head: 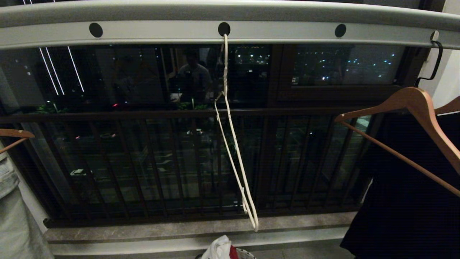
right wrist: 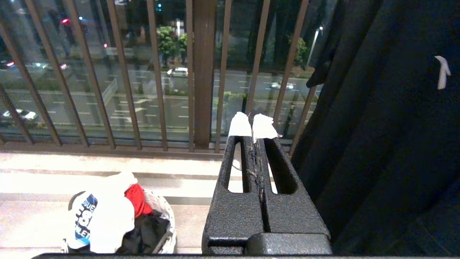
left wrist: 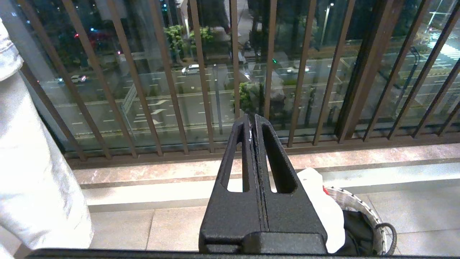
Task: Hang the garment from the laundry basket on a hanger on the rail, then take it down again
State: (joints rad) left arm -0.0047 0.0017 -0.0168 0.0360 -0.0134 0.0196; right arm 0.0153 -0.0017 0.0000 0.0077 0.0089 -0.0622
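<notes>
You're looking at a smooth matt grey metal rail (head: 230, 34), a thin white wire hanger (head: 235, 154), glossy brown wooden hangers (head: 413, 108), soft white cloth garment (right wrist: 104, 216) lying in a woven basket (right wrist: 163, 216), rough matt black left gripper (left wrist: 253, 120) fingers, polished stone sill (head: 179, 230).

Setting: home balcony, high storey, night. Evidence: drying rail (head: 230, 34) with dark holes across the frame's top; wire hanger (head: 233, 144) centre; wooden hanger (head: 413, 108) at right; dark balcony railing (head: 143, 162) behind; laundry basket (right wrist: 158, 216) on stone floor; street with cars below.
</notes>
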